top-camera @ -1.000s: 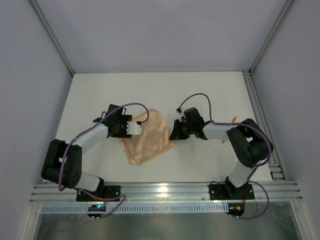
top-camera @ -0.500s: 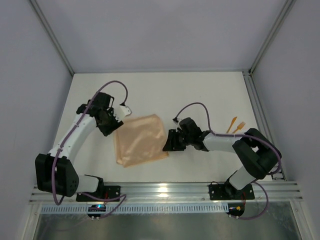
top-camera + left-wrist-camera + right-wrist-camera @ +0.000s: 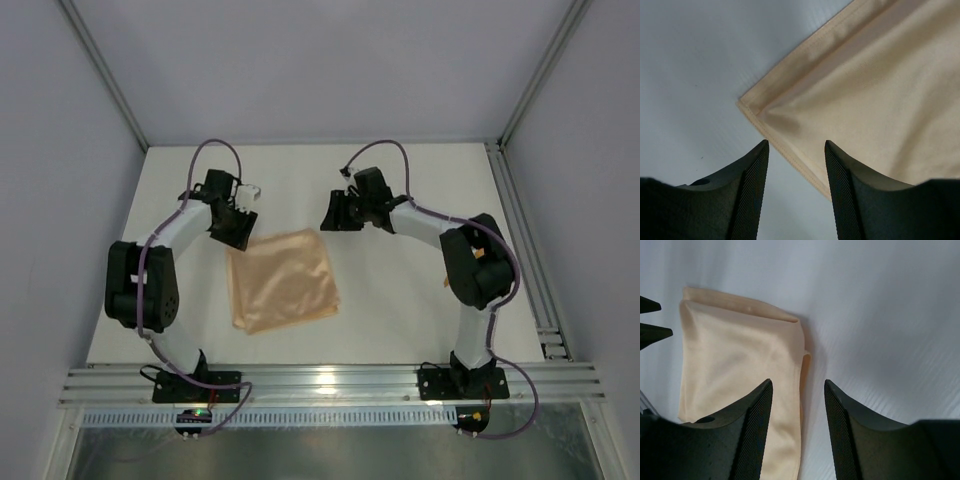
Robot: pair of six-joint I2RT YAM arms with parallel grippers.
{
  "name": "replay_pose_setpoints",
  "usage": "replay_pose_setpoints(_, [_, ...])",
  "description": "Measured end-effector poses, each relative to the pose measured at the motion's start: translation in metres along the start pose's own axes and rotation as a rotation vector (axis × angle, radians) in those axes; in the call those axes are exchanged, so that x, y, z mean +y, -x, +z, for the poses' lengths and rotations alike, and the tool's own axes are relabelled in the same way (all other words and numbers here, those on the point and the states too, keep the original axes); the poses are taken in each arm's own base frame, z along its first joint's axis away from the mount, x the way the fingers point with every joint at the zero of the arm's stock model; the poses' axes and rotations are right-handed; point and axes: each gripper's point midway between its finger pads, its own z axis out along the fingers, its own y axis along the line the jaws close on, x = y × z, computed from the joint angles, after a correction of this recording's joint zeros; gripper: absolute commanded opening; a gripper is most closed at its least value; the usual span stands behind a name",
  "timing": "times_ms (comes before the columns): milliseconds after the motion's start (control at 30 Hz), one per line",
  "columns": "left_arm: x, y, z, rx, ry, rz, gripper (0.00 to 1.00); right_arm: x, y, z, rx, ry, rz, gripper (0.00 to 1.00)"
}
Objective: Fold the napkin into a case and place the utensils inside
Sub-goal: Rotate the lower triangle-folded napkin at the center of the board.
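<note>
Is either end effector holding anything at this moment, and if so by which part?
Nothing is held. The left end effector and right end effector are open and empty; the napkin lies free of both.

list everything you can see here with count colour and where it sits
napkin: one, peach-orange, folded, flat mid-table between the arms
table: one, white, beneath everything
rail: one, silver, along the table's near edge
left gripper: one, black, open, at the napkin's far-left corner
right gripper: one, black, open, near the napkin's far-right corner
</note>
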Motion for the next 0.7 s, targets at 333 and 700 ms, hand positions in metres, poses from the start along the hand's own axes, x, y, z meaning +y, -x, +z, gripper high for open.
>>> replay_pose_setpoints(333, [0.010, 0.000, 0.048, 0.005, 0.025, -0.084, 0.42, -0.019, -0.028, 0.050, 0.112, 0.034, 0.062, 0.53])
replay_pose_setpoints(700, [0.013, -0.007, 0.058, -0.010, 0.044, -0.073, 0.00, -0.013, -0.033, 0.059, 0.093, 0.089, 0.119, 0.19])
